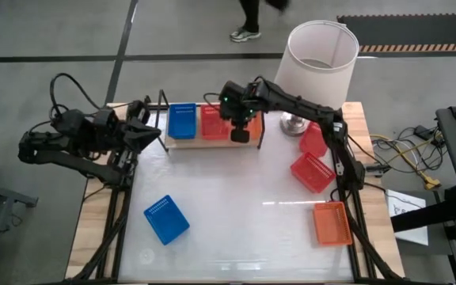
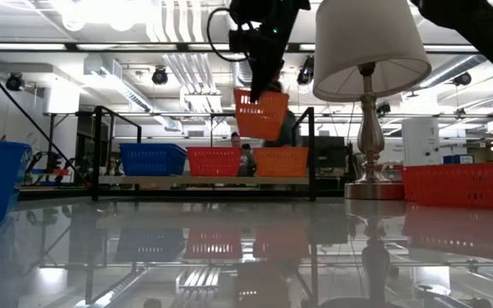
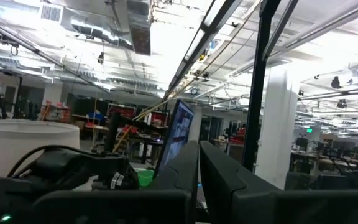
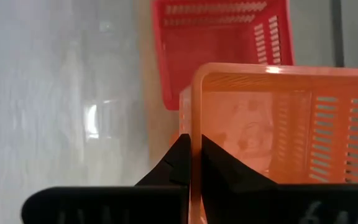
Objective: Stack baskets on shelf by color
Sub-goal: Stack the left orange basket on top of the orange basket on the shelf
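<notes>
Right pincer (image 4: 191,163) grips orange basket (image 4: 272,130) — empty.

Orange basket (image 2: 261,114) hangs tilted above another orange one (image 2: 282,161) (shelf's (image 2: 204,180) right end).

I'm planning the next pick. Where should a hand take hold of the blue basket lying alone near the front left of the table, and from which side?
Take the blue basket by one long side wall, coming straight down from above. It sits upright and open, turned at an angle, so the hand should turn to match, one finger inside the thin rim, one outside. Nothing crowds it.
</notes>
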`<state>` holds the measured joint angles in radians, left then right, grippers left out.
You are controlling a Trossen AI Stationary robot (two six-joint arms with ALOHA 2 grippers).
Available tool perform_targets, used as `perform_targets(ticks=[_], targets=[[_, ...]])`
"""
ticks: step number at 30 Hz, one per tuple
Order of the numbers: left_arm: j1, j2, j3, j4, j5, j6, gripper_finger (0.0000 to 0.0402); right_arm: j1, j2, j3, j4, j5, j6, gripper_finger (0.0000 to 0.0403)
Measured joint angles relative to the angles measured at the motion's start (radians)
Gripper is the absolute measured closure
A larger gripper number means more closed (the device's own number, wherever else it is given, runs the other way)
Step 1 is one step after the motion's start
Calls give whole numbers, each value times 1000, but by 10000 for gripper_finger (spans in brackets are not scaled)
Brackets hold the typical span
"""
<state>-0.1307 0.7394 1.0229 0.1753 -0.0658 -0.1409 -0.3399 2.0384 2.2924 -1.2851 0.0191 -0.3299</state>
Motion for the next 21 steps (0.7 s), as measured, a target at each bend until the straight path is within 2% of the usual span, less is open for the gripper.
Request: perform_targets(ticks=[21], targets=[[0, -9, 0, -1, 0, 26, 402, -34, -1, -142, -34, -9, -31, 394]])
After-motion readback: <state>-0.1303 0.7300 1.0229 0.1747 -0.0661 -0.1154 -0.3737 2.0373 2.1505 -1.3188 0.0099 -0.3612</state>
